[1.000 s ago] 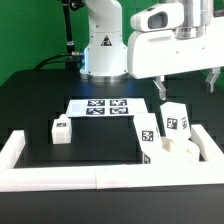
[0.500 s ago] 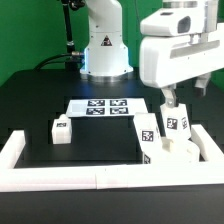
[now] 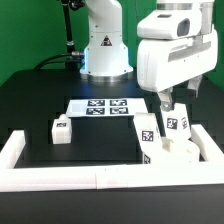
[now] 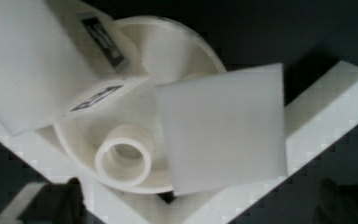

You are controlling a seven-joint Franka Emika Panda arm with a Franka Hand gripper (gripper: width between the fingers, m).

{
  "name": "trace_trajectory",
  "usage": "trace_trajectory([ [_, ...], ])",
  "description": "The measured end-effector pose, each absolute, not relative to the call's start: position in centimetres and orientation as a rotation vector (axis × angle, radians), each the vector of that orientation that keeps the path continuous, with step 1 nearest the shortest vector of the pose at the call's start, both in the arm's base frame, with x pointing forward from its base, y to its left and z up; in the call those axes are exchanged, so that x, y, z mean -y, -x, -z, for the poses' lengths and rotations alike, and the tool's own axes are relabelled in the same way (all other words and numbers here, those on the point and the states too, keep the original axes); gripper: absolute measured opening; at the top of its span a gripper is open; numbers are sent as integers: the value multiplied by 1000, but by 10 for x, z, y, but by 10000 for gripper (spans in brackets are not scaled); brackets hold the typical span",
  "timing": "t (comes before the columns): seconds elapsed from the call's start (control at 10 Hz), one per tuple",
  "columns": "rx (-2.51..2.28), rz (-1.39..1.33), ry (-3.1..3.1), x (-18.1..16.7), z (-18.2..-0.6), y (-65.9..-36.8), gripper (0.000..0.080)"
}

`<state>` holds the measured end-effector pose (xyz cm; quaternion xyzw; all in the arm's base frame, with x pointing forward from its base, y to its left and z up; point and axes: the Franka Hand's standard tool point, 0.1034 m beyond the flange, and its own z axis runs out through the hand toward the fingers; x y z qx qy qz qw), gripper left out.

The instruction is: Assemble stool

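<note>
While the pincer (image 3: 182,97) hangs wide open and empty, two legs (image 3: 147,133) (image 3: 176,120) upright on seat (image 4: 176,60)

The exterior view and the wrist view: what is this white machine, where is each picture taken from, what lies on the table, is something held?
It is a robot arm with a two-finger gripper. The exterior view comes from a camera off the arm; the wrist view from a camera on its wrist, facing the parts. On the black table: a round stool seat with two legs standing on it, a third leg lying apart, the marker board and a white border rail. The gripper hangs open above the seat, holding nothing.
</note>
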<state>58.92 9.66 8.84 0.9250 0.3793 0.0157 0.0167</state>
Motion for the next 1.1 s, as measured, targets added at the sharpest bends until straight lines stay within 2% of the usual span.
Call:
trace_trajectory([
  [0.4, -1169, -50, -2856, -100, -72, -586, 648],
  [0.5, -1167, -50, -2857, -99, -72, -586, 528],
  [0.6, -1166, -50, -2857, -99, -72, -586, 528],
  [0.7, -1165, -50, -2857, -98, -72, -586, 390],
  [0.8, -1163, -50, -2858, -98, -72, -586, 336],
  [1.1, -1110, -51, -2880, -97, -72, -586, 336],
])
